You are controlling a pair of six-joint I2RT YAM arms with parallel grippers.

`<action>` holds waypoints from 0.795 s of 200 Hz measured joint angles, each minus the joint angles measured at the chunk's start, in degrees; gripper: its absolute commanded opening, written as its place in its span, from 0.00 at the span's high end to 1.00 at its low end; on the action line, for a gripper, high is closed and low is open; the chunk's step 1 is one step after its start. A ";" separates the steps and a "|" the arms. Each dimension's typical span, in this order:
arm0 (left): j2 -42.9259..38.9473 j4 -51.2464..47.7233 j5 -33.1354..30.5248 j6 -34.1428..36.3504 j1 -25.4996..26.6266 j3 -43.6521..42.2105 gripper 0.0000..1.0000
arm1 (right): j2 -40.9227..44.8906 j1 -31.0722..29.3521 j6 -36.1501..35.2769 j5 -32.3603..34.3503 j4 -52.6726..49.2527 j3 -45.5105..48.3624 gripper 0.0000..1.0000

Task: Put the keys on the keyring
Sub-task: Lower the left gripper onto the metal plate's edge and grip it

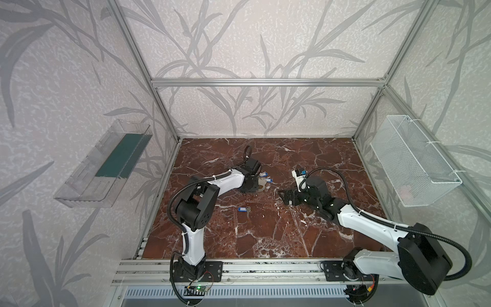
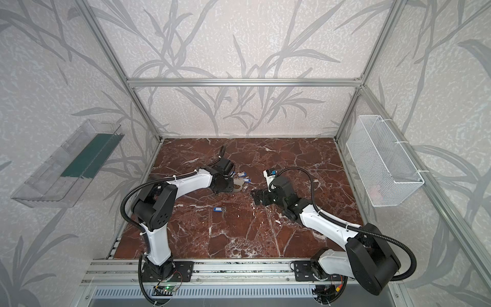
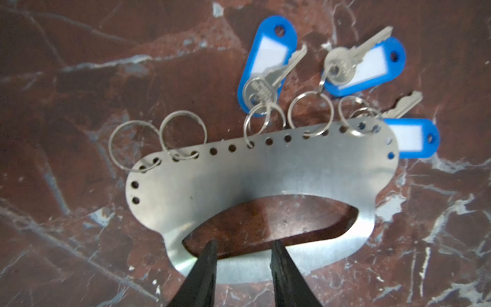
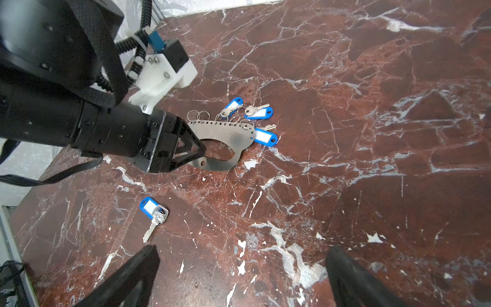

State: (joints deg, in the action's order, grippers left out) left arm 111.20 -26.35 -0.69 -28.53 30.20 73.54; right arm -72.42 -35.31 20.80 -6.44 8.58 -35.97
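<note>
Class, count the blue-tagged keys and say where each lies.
4. Three cluster along the holed edge of the keyring: first key, second key, third key, its tag partly under the plate. The loose key lies alone on the table. None seems hidden.

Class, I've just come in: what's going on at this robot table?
The left gripper, jaws part open, sits at the handle strip of the keyring, seemingly steadying it. Three tagged keys already hang from its holes; two rings are empty. One loose key lies nearer the front. The right gripper hovers wide open, holding nothing.
</note>
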 measured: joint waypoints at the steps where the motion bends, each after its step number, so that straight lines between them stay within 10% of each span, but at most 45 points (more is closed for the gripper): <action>1: 0.07 0.00 0.02 0.00 0.00 0.07 0.62 | 0.00 0.00 0.00 0.00 0.00 0.00 0.01; 159: -4.83 21.31 20.83 -17.33 11.43 -14.49 0.67 | 0.15 -0.07 -0.74 4.63 -0.50 0.00 0.01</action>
State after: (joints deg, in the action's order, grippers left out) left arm 106.37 -5.04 20.14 -45.87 41.63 59.05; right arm -72.27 -35.38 20.05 -1.80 8.08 -35.97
